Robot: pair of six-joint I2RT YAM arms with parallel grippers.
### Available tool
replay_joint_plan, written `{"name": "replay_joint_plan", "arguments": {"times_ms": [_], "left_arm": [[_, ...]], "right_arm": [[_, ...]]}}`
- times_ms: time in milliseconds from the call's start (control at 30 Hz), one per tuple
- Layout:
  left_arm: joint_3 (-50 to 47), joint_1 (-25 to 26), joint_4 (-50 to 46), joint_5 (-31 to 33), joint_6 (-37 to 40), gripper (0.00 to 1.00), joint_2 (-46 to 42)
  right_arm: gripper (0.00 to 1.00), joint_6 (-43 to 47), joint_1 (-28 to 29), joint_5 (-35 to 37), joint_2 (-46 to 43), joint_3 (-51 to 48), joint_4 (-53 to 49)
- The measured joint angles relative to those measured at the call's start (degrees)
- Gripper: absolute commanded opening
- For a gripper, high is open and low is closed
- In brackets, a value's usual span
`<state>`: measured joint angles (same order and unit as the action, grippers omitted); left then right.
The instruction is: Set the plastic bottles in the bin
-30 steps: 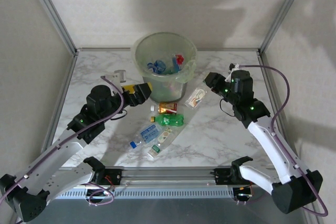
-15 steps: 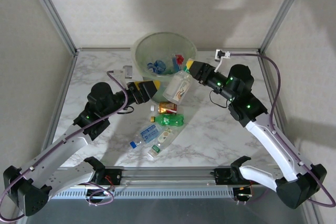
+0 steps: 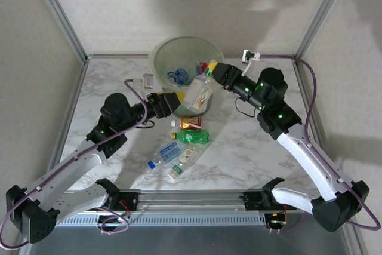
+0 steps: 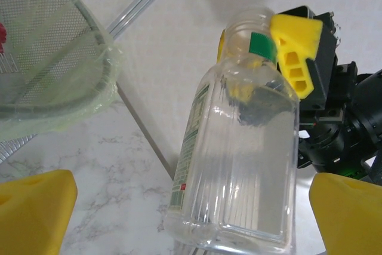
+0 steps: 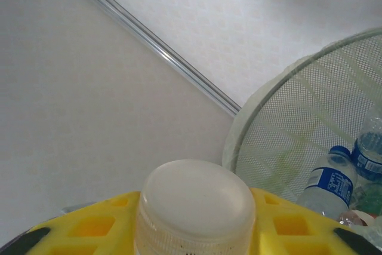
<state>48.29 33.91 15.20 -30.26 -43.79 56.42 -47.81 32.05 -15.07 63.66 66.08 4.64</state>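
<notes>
Bin [image 3: 179,49] — pale green and lined, at upper centre of the overhead view on the marble table [image 3: 256,153]; several plastic bottles [image 3: 178,76] lie inside it. Left gripper [image 3: 172,101], left of centre just below the bin's wall, has its jaws spread wide and holds nothing. Right gripper [image 3: 213,68], by the bin's right rim, is clamped on the neck of a clear bottle [image 3: 200,94]. This bottle hangs tilted in front of the bin's lower right wall, white cap [image 5: 194,207] uppermost. Four loose bottles [image 3: 192,137] — brown-labelled, green, blue-labelled, clear — lie clustered at centre, below the bin.
</notes>
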Motion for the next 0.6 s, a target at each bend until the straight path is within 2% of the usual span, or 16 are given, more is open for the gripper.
{"name": "replay_joint_plan", "arguments": {"times_ms": [400,600], "left_arm": [[0.04,2.82,2.73,-2.34,0.44,1.0,1.79],[0.96,3.19,1.16,-1.79,2.21,0.95,2.6]], "right_arm": [[0.24,-3.02,1.03,0.02,2.97,1.66,0.5],[0.23,-4.31,1.81,0.0,3.63,2.71,0.72]]}}
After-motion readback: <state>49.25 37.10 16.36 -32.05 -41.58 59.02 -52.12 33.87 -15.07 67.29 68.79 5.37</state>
